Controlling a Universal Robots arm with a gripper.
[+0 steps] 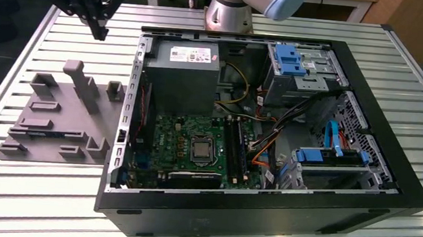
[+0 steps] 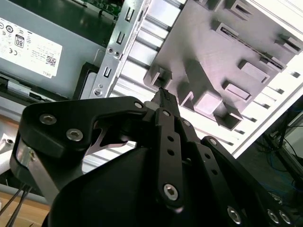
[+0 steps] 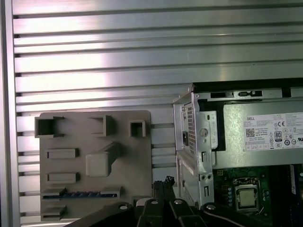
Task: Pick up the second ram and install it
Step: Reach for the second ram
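The ribbed metal surface (image 1: 39, 195) carries a grey holder tray (image 1: 60, 118) beside an open computer case (image 1: 264, 219). The second ram (image 3: 80, 194) stands on its long edge in a slot of that tray. Well above it hangs the end effector (image 1: 98, 29), clenched on nothing.

Bright, even light is falling from overhead onto the ribbed tabletop (image 1: 39, 195). Its metal slats are glaring white around the computer case (image 1: 264, 221), strongest in the exterior view just outside the case's solid black wall. Inside the case, shadow is pooling among the cables and drive bays, while the power supply (image 1: 181, 73) is catching a soft sheen. Beside the case, the grey fixture (image 1: 60, 123) is throwing short, soft shadows. In the second wrist view, the tabletop farthest from the case is blowing out to white. The end effector (image 2: 163, 97), close to the lens, is showing dark and slightly soft.
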